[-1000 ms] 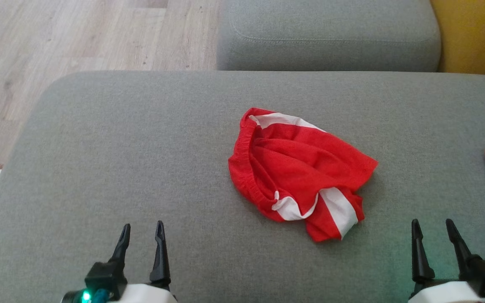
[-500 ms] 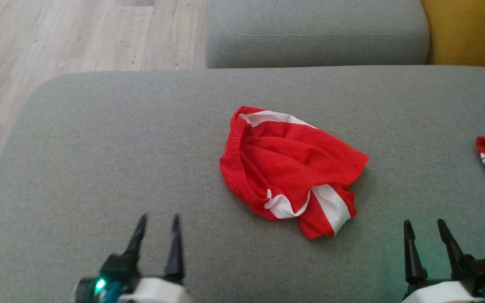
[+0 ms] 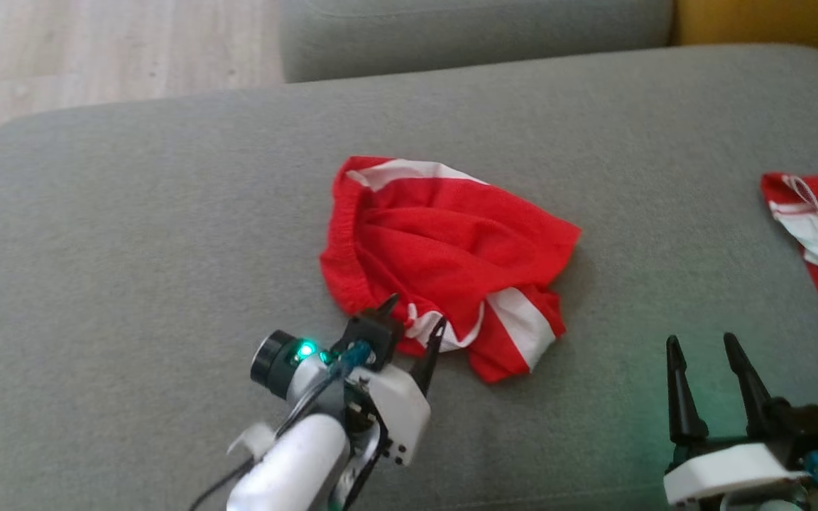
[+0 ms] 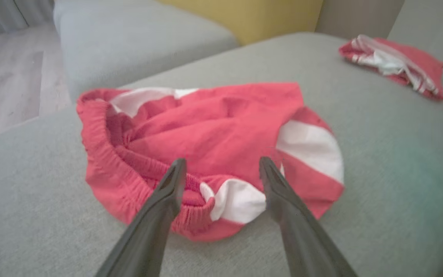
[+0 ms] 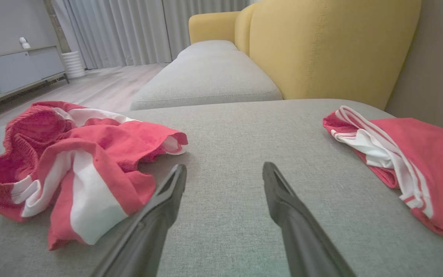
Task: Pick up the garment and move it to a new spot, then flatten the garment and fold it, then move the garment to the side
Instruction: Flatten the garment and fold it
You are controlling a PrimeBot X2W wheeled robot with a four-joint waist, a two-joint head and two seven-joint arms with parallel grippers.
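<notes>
1. Right claw [image 3: 701,339]: near right, fingers apart, empty, pointing far. It is well right of the task garment.
2. Left claw [image 3: 415,312]: fingers apart, nothing held. The forearm slants from near centre toward far right, and this is the nearer arm.
3. Crumpled red fabric shorts with white side stripes [image 3: 444,248]: mid grey fabric seat cushion [image 3: 132,248], directly beyond the left claw. The elastic waistband runs near-to-far along their left side. The waistband's near end lies between the fingertips, so pinching it looks like the next step.
4. Second red-and-white garment [image 3: 814,234]: far right, apart.

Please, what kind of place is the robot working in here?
Most likely a home living room: a grey sofa seat with a yellow backrest, long pale curtains, and a low sideboard against the wall.
</notes>
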